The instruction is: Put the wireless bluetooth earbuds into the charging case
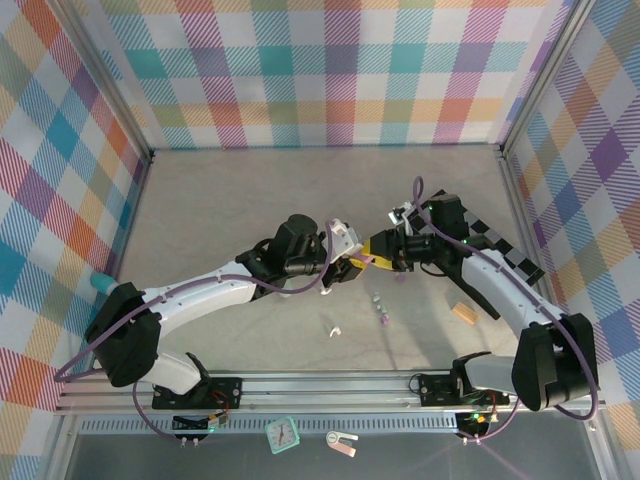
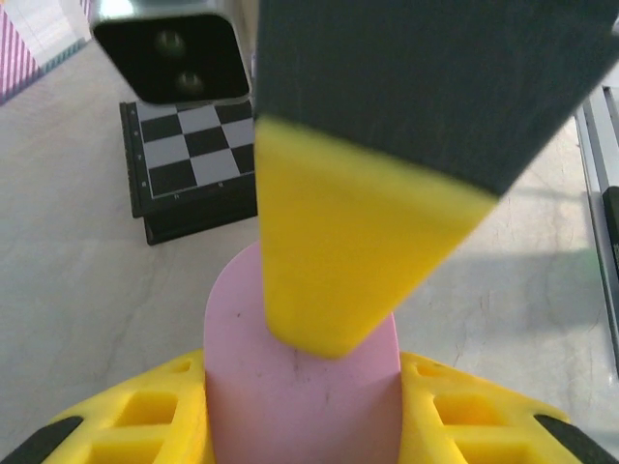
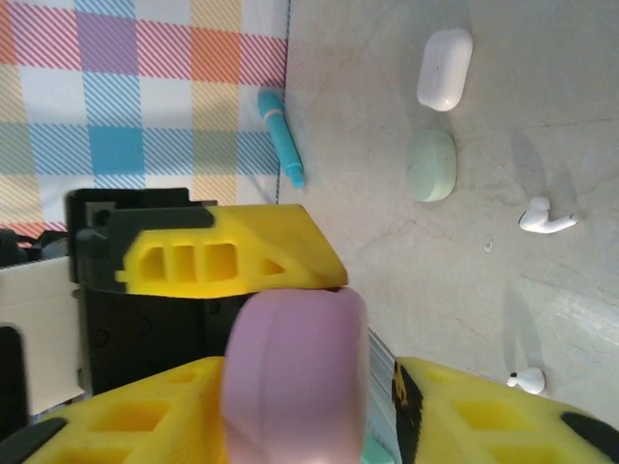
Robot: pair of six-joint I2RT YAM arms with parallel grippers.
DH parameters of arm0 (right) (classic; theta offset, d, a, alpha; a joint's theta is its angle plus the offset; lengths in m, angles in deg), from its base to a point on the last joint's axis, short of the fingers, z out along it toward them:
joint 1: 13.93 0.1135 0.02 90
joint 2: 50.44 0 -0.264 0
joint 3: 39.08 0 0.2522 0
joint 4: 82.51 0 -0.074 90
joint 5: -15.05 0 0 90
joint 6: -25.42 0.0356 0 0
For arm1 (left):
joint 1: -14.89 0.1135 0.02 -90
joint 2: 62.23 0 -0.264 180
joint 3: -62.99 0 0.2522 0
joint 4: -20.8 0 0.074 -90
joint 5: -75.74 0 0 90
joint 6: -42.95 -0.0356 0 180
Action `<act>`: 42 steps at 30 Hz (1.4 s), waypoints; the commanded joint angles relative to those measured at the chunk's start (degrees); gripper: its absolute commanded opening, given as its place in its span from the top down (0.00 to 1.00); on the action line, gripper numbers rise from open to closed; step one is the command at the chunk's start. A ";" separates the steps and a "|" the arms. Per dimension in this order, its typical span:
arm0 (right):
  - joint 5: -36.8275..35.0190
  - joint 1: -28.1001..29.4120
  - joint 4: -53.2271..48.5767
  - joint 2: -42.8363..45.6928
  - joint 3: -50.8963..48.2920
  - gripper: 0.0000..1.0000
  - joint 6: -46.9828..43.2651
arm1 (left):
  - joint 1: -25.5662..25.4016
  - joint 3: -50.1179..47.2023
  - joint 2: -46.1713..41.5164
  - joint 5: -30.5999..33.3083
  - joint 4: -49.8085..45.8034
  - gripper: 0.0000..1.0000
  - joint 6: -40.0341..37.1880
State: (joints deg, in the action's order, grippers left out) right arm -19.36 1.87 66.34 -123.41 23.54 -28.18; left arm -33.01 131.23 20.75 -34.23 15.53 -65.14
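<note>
Left pincer (image 2: 305, 416) held the pink case (image 2: 242, 329), likely light and slippery, by its sides; right pincer (image 3: 309, 406) straddled it, grip unclear.

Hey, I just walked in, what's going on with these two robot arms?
Both arms meet over the middle of the table around one pink case. The left gripper holds the pink case between its fingers. The right gripper has a finger on either side of it, but I can't tell whether it grips firmly. A white earbud and a second earbud lie loose on the table near a white case and a green case, not yet in any case.
</note>
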 commanded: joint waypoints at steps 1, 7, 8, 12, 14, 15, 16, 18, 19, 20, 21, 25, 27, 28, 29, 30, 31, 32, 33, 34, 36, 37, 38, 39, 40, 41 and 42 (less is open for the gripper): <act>1.18 0.34 1.47 -0.85 1.16 0.63 1.63 | 0.24 -1.50 -1.08 -0.38 4.61 0.65 -0.90; 1.99 0.29 7.20 -0.25 0.89 0.79 7.49 | 0.39 -4.09 -1.88 1.04 9.75 0.30 1.14; 2.12 0.29 8.26 0.03 0.88 0.79 8.59 | 0.57 -5.28 -2.04 1.47 12.04 0.23 2.13; 3.64 0.19 15.26 0.70 0.44 0.83 15.11 | 1.29 -14.26 -2.91 5.05 34.48 0.00 9.00; 5.08 0.10 20.80 0.72 -0.50 0.82 19.56 | 1.50 -19.14 -1.76 8.20 49.00 0.00 12.50; 5.97 0.11 24.31 0.64 -1.28 0.82 22.17 | 1.63 -21.23 -0.62 9.20 56.20 0.00 13.72; 6.56 0.12 27.81 0.46 -2.07 0.82 24.65 | 1.82 -22.85 0.87 10.17 62.72 0.00 15.79; 7.65 0.07 34.95 -0.05 -3.62 0.82 30.21 | 3.06 -23.69 4.13 9.32 70.10 0.04 21.95; 8.10 0.11 39.41 -0.40 -4.39 0.82 33.23 | 3.57 -22.38 4.82 6.71 68.90 0.03 22.25; 8.35 0.14 42.65 -0.67 -5.09 0.83 35.72 | 3.69 -21.77 5.46 3.87 69.11 0.03 21.55; 8.48 0.20 45.58 -0.94 -5.64 0.83 38.36 | 3.72 -21.34 6.21 1.55 69.55 0.04 21.00; 7.67 0.28 53.10 -1.06 -7.26 0.84 45.16 | 3.69 -19.35 6.73 -0.09 69.56 0.06 20.11; 7.20 0.25 56.12 -0.87 -7.79 0.85 46.80 | 3.71 -19.24 6.49 -0.91 69.60 0.08 18.05; 7.17 0.28 56.57 -0.86 -7.77 0.85 47.17 | 3.69 -19.17 6.34 -1.03 69.56 0.09 17.52; 7.14 0.31 56.66 -0.90 -7.75 0.85 47.38 | 3.77 -19.07 6.28 -1.08 69.56 0.09 17.59; 6.81 0.37 57.11 -1.01 -7.76 0.85 47.80 | 3.99 -18.85 6.40 -1.37 69.56 0.10 18.13; 6.41 0.37 58.36 -1.24 -8.03 0.85 48.77 | 4.18 -18.64 6.58 -2.24 69.56 0.10 18.64; 6.07 0.47 60.20 -1.47 -8.19 0.86 49.97 | 4.23 -18.40 6.75 -3.22 69.58 0.12 18.56; 5.82 0.55 62.46 -1.82 -8.46 0.86 51.25 | 4.30 -18.12 7.07 -4.26 69.56 0.14 18.56; 5.55 0.79 63.74 -2.05 -8.66 0.86 51.89 | 4.39 -17.80 7.34 -4.97 69.63 0.17 18.82; 4.89 1.20 63.96 -2.01 -9.02 0.86 52.01 | 4.53 -17.20 7.59 -6.32 69.64 0.21 19.37; 4.68 1.40 64.23 -2.00 -9.28 0.87 52.21 | 4.57 -17.02 7.73 -7.45 69.64 0.25 19.37; 4.55 1.56 64.82 -2.00 -9.60 0.87 52.64 | 4.61 -16.79 7.64 -7.75 69.65 0.27 19.36; 4.40 1.69 65.55 -1.96 -9.89 0.87 53.21 | 4.57 -16.74 7.63 -7.81 69.64 0.30 19.25; 4.27 1.86 66.00 -1.85 -10.15 0.87 53.63 | 4.65 -16.69 7.55 -7.79 69.69 0.31 19.11; 4.05 1.93 66.22 -1.68 -10.37 0.87 53.84 | 4.66 -16.71 7.50 -7.55 69.71 0.32 18.90; 3.95 2.00 66.18 -1.42 -10.56 0.87 53.86 | 4.82 -16.69 7.47 -7.69 69.65 0.33 18.68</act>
State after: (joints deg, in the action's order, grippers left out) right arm -14.53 3.40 127.98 -124.98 13.68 23.82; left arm -28.77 113.02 28.16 -39.19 81.43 -46.21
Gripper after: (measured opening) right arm 0.262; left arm 0.658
